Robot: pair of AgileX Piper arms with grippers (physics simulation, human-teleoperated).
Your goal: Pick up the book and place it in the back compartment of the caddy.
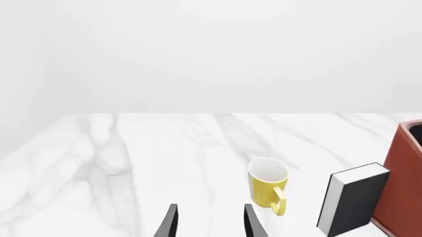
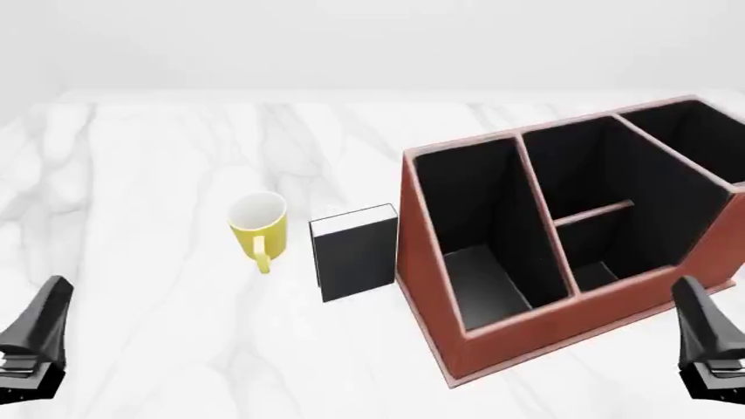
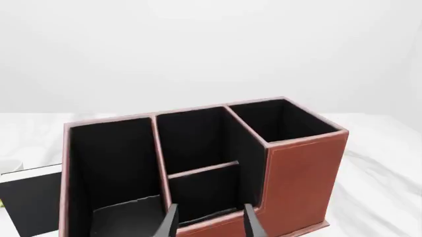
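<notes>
The black book (image 2: 355, 253) (image 1: 353, 200) stands upright on the table between the yellow mug and the caddy's left wall; its edge also shows in the right wrist view (image 3: 29, 200). The reddish-brown caddy (image 2: 518, 327) (image 3: 303, 173) (image 1: 403, 182) sits right of centre, with its low wall towards me. Its middle column is split by a short divider, and the front compartment (image 2: 598, 274) (image 3: 204, 192) is the small cell against that low wall. My left gripper (image 2: 35, 345) (image 1: 209, 208) is open, low and near the table's front left. My right gripper (image 2: 710, 349) (image 3: 209, 210) is open in front of the caddy.
A yellow mug (image 2: 258, 229) (image 1: 267, 185) stands upright just left of the book, handle towards me. A long full-depth cell (image 2: 472, 236) fills the caddy's left side and a deeper cell (image 2: 681, 140) its far right. The white marble table (image 2: 152, 175) stretches away to the left.
</notes>
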